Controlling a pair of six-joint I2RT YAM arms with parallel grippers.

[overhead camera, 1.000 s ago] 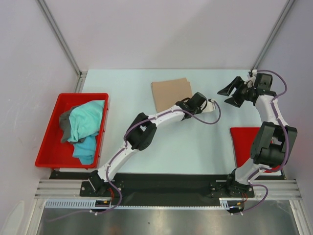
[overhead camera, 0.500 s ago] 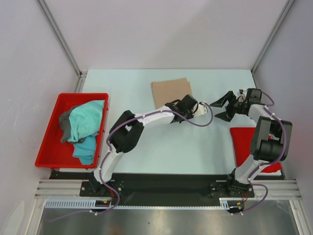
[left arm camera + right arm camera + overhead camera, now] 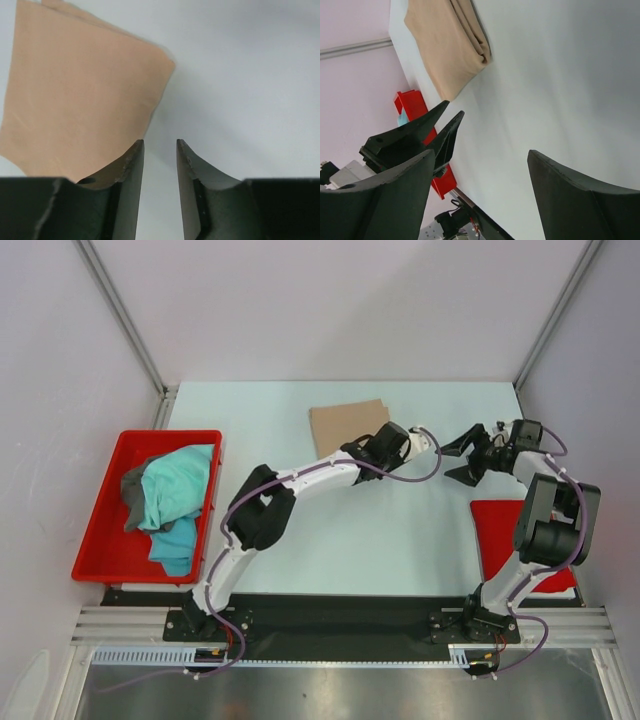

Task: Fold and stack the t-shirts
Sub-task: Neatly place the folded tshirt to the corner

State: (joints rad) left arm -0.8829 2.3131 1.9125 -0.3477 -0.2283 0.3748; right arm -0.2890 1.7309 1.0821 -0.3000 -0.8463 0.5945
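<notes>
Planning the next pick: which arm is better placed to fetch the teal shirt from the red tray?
Probably left: the red tray holding the teal shirt sits nearer its base; the right hand hovers far across.

Red tray (image 3: pixel 103 530), red t-shirt

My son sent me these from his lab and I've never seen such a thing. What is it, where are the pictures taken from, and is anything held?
A left robot arm and a right robot arm are bolted to a pale table. The wide picture looks down from above; the other two come from cameras on the wrists. A folded tan-beige cloth t-shirt lies at the far middle. A red plastic tray on the left holds a crumpled teal t-shirt and a dark grey t-shirt; a folded red t-shirt lies on the right. The left arm's black fingers and the right arm's black fingers, which do the grasping, are open and hold nothing.
</notes>
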